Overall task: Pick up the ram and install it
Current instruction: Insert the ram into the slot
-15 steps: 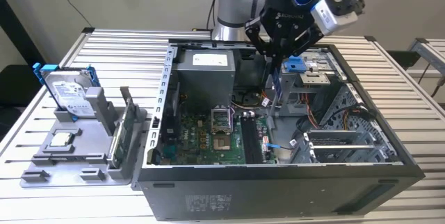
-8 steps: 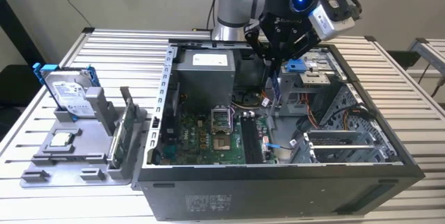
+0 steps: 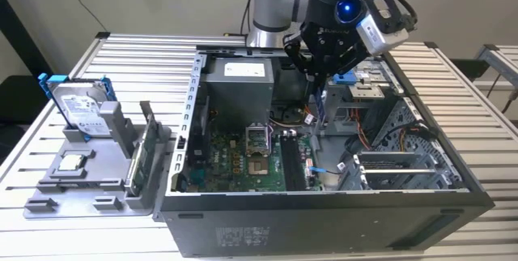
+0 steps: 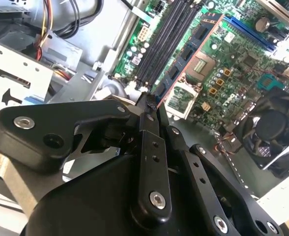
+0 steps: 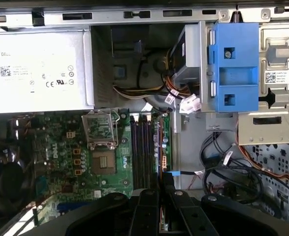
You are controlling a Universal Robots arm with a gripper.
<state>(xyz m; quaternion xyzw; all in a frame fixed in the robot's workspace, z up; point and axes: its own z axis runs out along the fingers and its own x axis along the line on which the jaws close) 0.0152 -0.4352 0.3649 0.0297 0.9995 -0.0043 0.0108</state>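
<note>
Black fingers (image 4: 152, 132) of the robot's hand (image 4: 148, 103) sit closest in both wrist views. They are pinched narrow on one end of the ram (image 4: 187, 53), a dark stick with chips and a red edge. The ram hangs above the motherboard (image 5: 61, 147) inside the open computer case (image 3: 324, 224), near the memory slots (image 5: 143, 152) but not seated.

Likely risks:
- The stick could meet a slot off-line or tilted, so pressing would jam it against the slot walls or end clips.
- The thin grip could let it swivel.
- Loose cables (image 5: 218, 162) beside the slots could snag.

Counted: one arm, one hand, one ram, what look like four slots, one blue bracket (image 5: 233, 66). On the desk (image 3: 137, 54), one grey tray (image 3: 85, 189) carries one hard drive (image 3: 81, 109) and one green card (image 3: 139, 164).
</note>
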